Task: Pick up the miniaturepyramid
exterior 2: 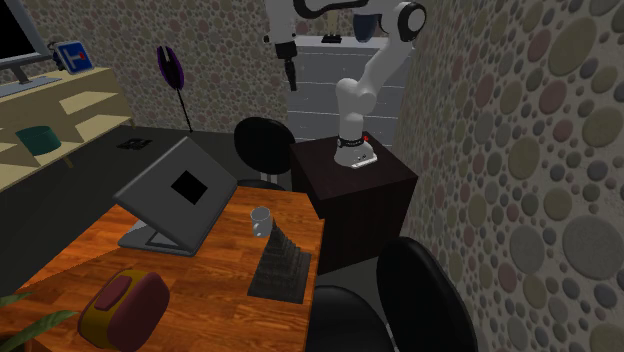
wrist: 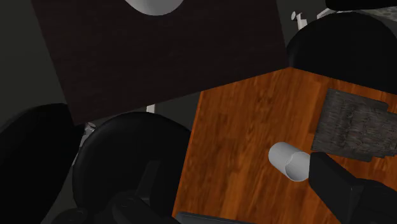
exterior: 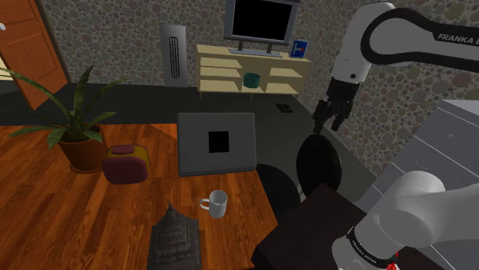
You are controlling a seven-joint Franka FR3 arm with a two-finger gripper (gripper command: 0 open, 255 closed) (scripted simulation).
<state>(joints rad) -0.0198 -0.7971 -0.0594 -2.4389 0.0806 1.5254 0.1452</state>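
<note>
The worktop point(exterior: 46, 215) is orange-brown with wood grain, and the pyramid point(exterior: 175, 239) is dark mottled grey, with a white mug point(exterior: 217, 203) at its one o'clock in the shoulder view. The laptop point(exterior: 216, 143) is grey with a black square, the bag point(exterior: 125, 163) maroon and yellow, the claw point(exterior: 328, 123) black. The walls point(exterior: 115, 38) are pebble-patterned in greys and browns.

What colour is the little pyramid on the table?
Dark grey pyramid, clearest in the second exterior view.
</note>
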